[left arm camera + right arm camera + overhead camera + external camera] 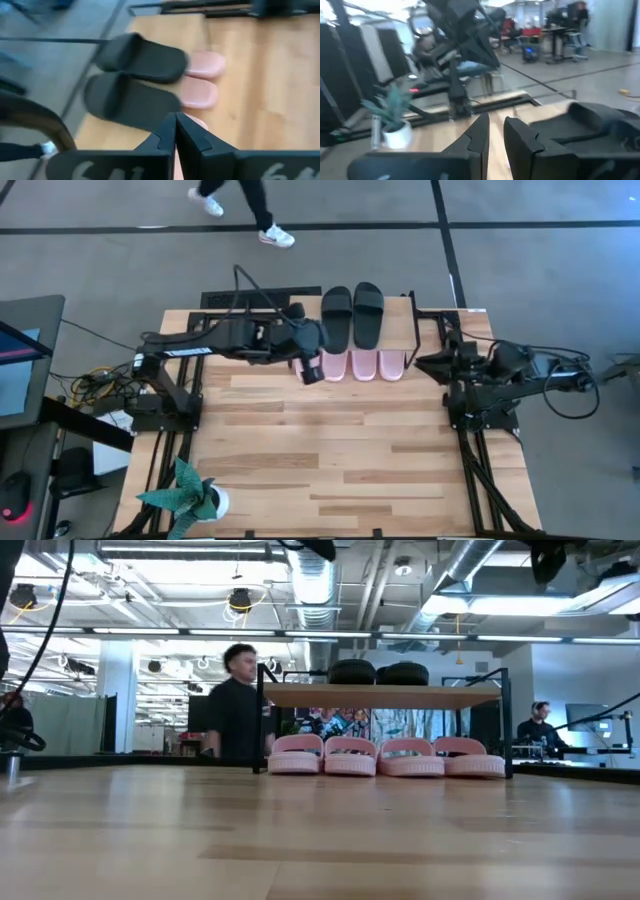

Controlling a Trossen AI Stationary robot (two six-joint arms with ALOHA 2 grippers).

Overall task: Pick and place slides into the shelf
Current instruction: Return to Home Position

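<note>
Stowage complete, nothing left to pick
Black pair (337, 315) atop shelf (300, 696), pink slides (350, 758) beneath; hence left gripper (175, 119) hovers pressed together, empty; right gripper (496, 121) waits aside, slightly spread

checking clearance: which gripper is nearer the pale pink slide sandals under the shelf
Left: the left gripper is over the leftmost of the pale pink slide sandals; the right gripper sits apart beyond the rightmost.

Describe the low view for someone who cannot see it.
Four pink slides stand in a row under a small wooden shelf, with a black pair on top. Behind the table, a person in dark clothes stands in a bright open workroom.
</note>
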